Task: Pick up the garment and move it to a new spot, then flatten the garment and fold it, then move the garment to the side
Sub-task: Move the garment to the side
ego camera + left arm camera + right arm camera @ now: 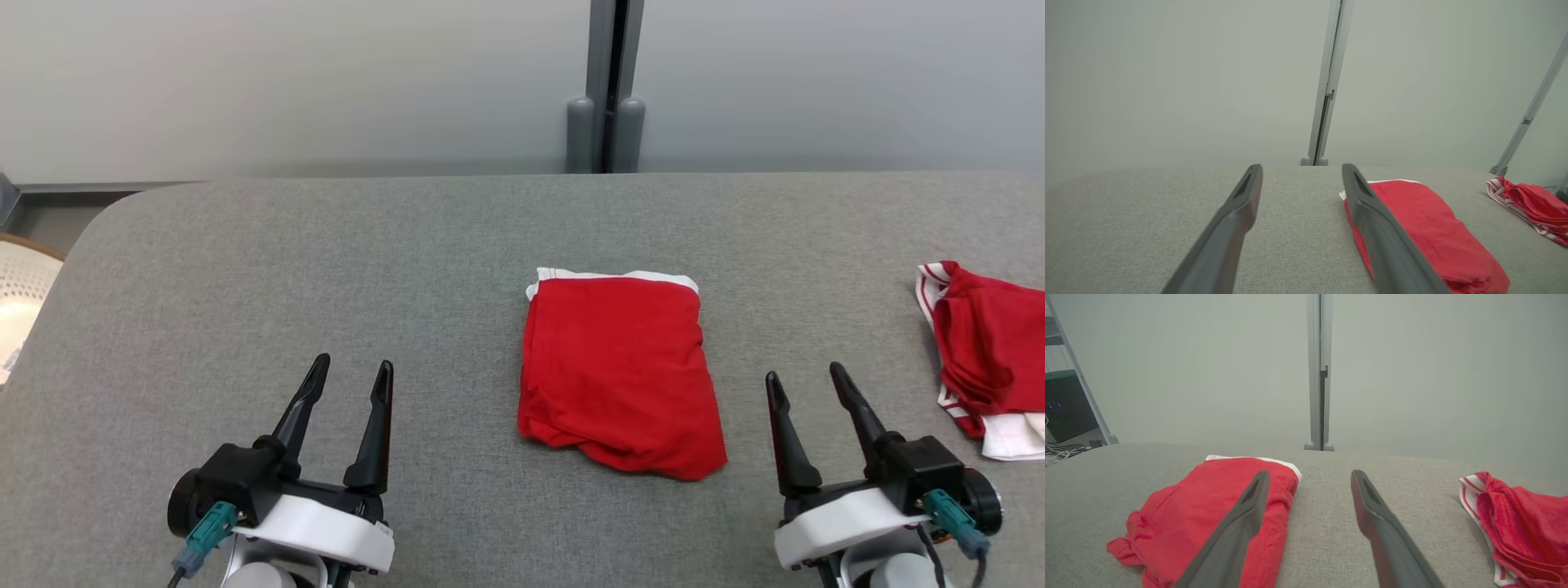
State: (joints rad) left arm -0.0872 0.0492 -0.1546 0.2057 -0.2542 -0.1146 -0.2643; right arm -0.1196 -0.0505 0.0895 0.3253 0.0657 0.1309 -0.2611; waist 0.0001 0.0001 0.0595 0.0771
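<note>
Red folded garment [620,376] between left hand [353,364] and right hand [804,373]; both spread wide, empty.

Bright, soft, even lighting with faint shadows; wrist views slightly hazy.

Grey felt-like counter [326,269], far-left corner rounded. Behind: pale grey wall panels [286,82], joined by a vertical grey post [600,82] with two rounded feet. Even, soft light. Right wrist view, left edge: dark cabinet [1063,404], cables [1059,451] on floor.
</note>
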